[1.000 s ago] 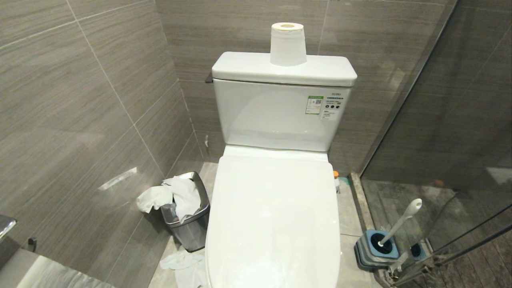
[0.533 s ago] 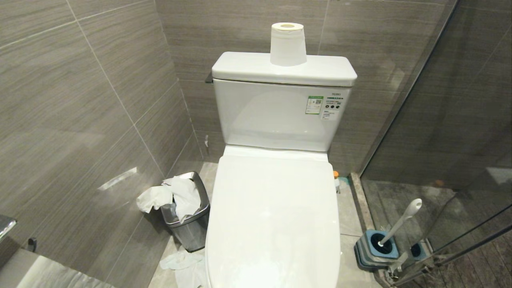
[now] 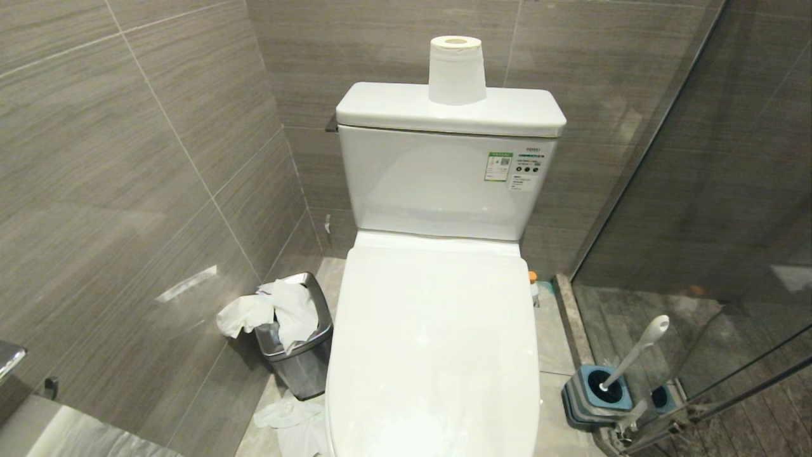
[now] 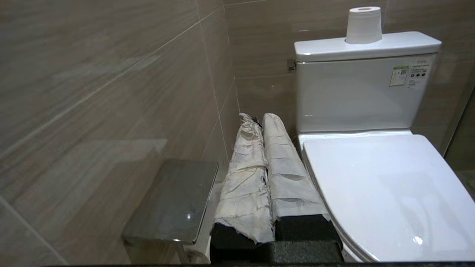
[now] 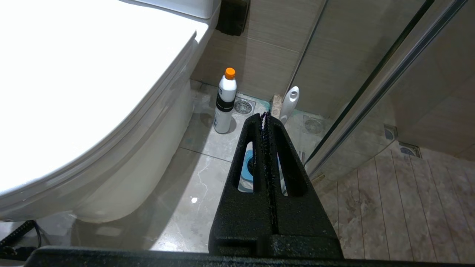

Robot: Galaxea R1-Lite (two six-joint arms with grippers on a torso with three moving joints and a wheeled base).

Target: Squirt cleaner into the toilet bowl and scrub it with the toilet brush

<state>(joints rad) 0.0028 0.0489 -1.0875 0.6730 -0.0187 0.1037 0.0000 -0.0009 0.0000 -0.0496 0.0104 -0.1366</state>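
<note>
The toilet bowl (image 3: 438, 355) is shut under its white lid, so the bowl itself is hidden and no blue cleaner shows anywhere; by my reading the lid has to come up before anything else.

Nearest, in the left wrist view, the left gripper (image 4: 259, 122) has its 2 paper-wrapped jaws pressed together with nothing between them. They hang just beside the lid's left edge, pointing toward the tank (image 4: 363, 92). The lid's long axis runs from the front edge back to the hinge at the tank, roughly parallel to these jaws. This arm looks the nearer one for lifting the lid.

In the right wrist view, the right gripper (image 5: 265, 118) also has its 2 black jaws closed flat on each other, empty. It hangs over the floor on the toilet's right side, aimed at the toilet brush (image 5: 289, 104), whose white handle rises just beyond the jaw tips out of the blue-grey holder (image 5: 245, 168). In the head view the handle leans up and away from the toilet, toward the glass shower screen (image 3: 698, 190).

Further along the floor, near the back wall, a white bottle with an orange cap (image 5: 225, 102) stands upright beside the toilet base, probably the cleaner's container. The right arm is nearer to both.

Farthest back, a toilet-paper roll (image 3: 457, 70) stands on the tank.
</note>
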